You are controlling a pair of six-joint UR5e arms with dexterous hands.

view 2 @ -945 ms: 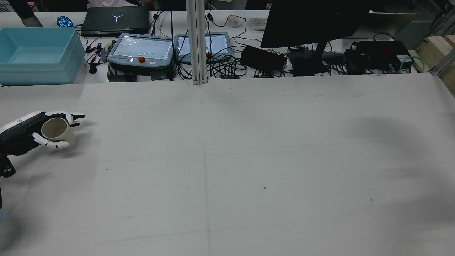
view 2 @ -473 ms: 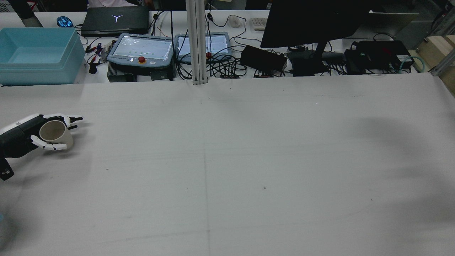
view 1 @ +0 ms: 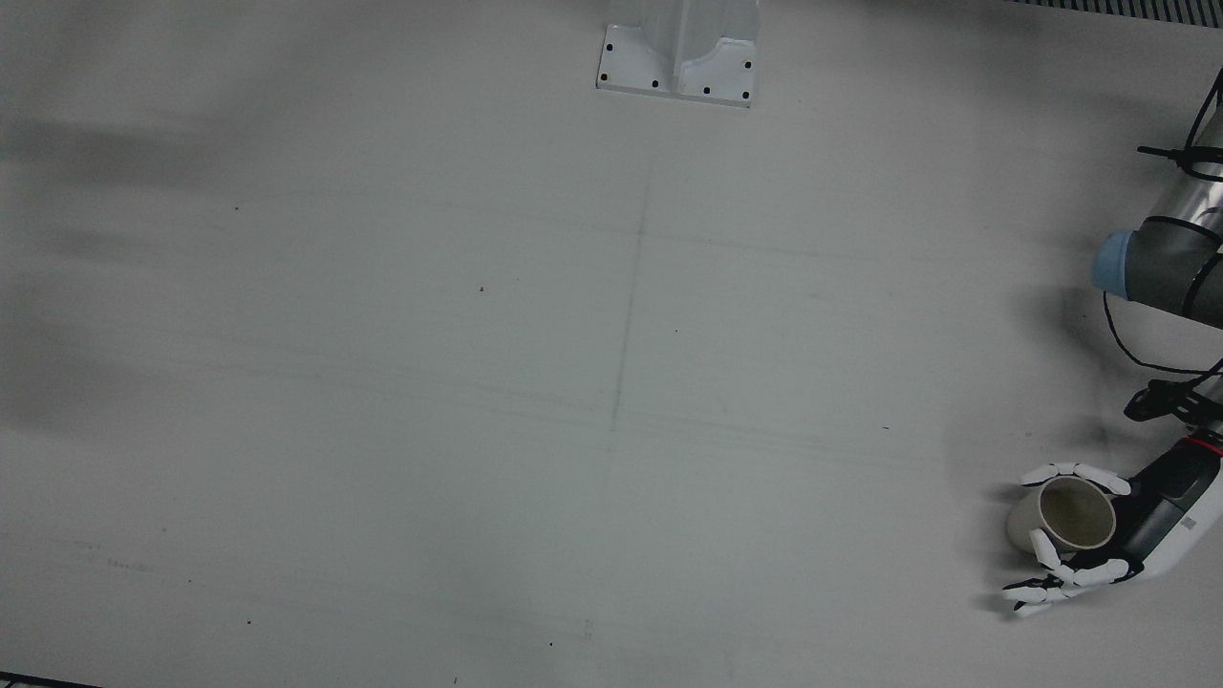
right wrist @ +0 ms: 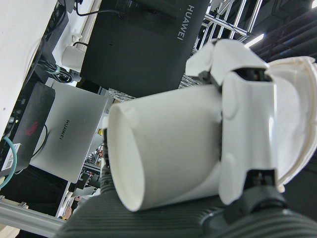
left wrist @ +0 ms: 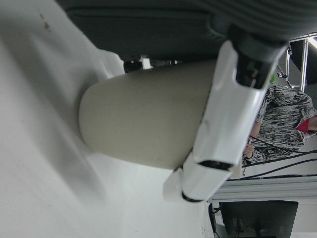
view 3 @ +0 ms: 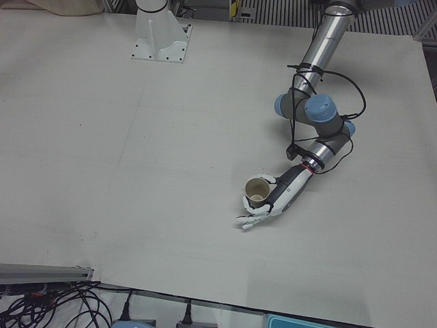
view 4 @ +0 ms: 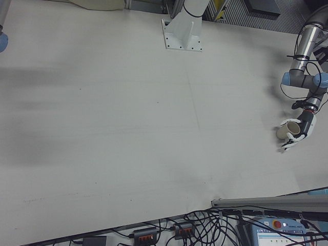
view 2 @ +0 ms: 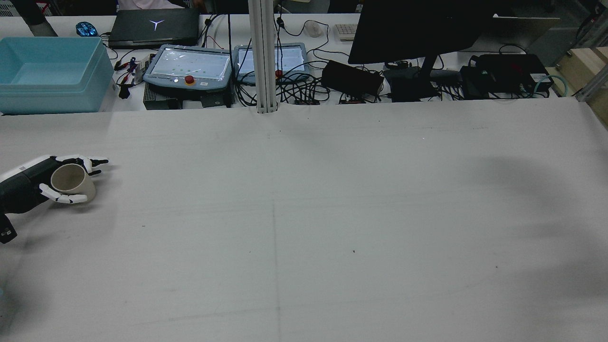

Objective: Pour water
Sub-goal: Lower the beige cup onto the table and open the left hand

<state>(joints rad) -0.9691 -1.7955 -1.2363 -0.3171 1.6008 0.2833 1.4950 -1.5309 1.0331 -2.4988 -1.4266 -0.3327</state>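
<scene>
Left hand [view 2: 35, 183] wrapped around a beige cup [view 2: 73, 181], upright, mouth up, near the white table's [view 2: 304, 213] left edge in the rear view. Right hand [right wrist: 247, 144] clasping a white cup [right wrist: 163, 158], seen only by its own camera. Beyond the table: teal bin [view 2: 52, 73], monitor [view 2: 418, 28]. Cup contents unclear.
</scene>
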